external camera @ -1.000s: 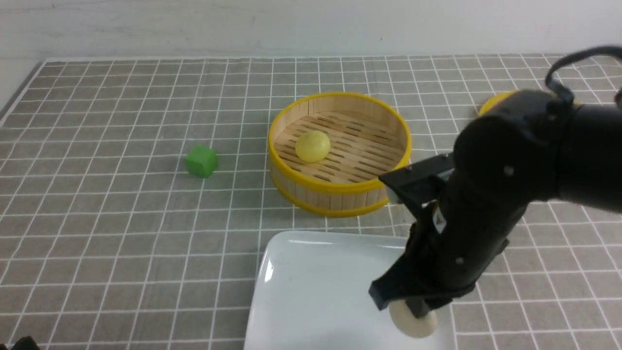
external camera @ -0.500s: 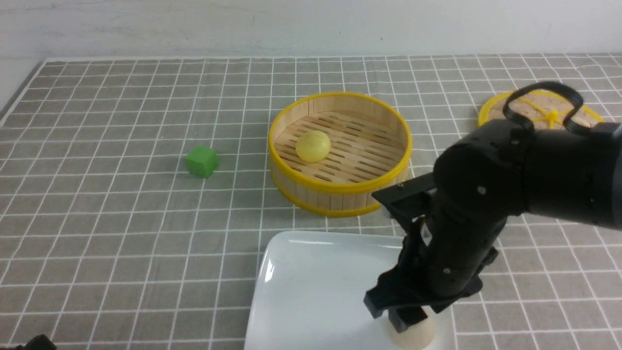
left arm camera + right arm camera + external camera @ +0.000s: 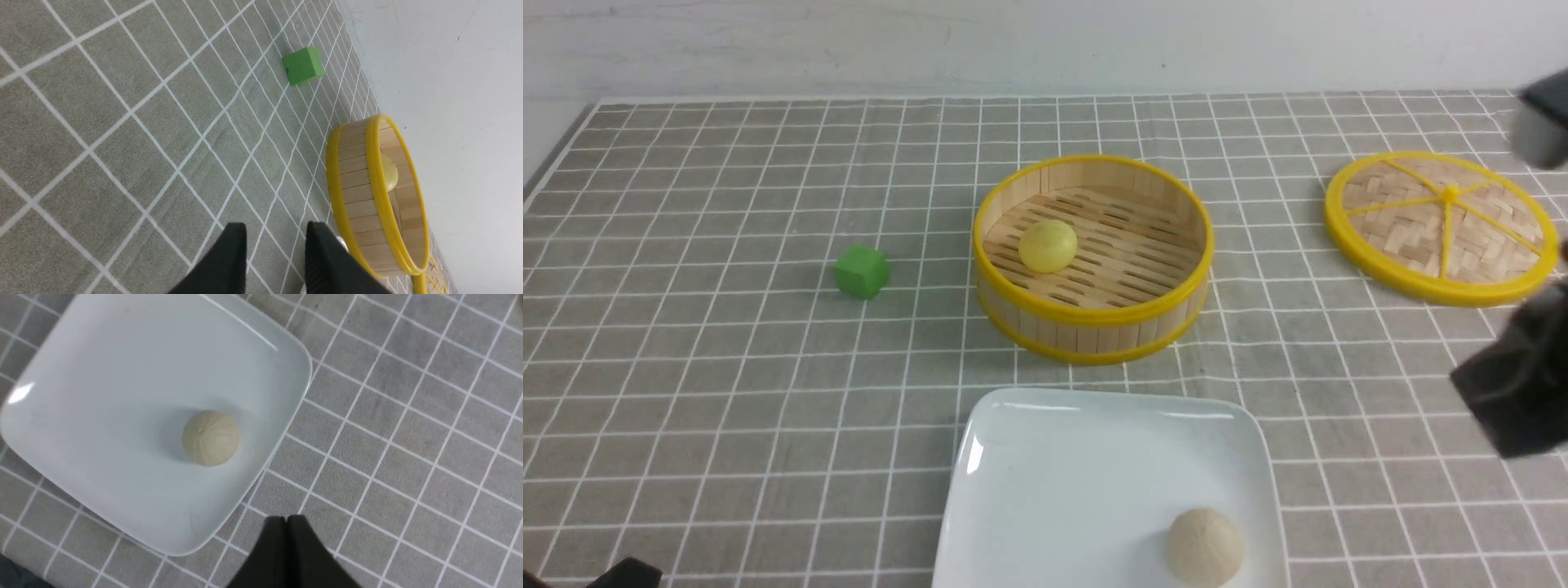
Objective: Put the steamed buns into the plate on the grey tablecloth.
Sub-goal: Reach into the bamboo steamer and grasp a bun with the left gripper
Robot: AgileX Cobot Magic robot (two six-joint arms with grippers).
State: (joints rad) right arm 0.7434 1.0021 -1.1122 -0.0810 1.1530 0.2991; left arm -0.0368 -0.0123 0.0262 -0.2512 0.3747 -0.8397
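Observation:
The off-white beige bun (image 3: 1205, 546) lies free in the near right corner of the white square plate (image 3: 1045, 457); it also shows in the right wrist view (image 3: 210, 437) on the plate (image 3: 102, 375). The pale yellow bun (image 3: 1048, 245) sits inside the bamboo steamer basket (image 3: 1094, 318), and shows in the left wrist view (image 3: 390, 173). My right gripper (image 3: 287, 522) is shut and empty over the grey tablecloth (image 3: 727, 367) beside the plate. My left gripper (image 3: 276, 241) is open and empty, low over the cloth at the near left.
A green cube (image 3: 862, 271) sits on the cloth left of the basket, also in the left wrist view (image 3: 303, 65). The woven lid (image 3: 1441, 227) lies at the far right. The right arm (image 3: 1515, 400) is blurred at the right edge. A white wall runs behind the table.
My right gripper has let go of the beige bun on the plate, and the arm has pulled away fast to the right. The bun stays in the plate's corner.

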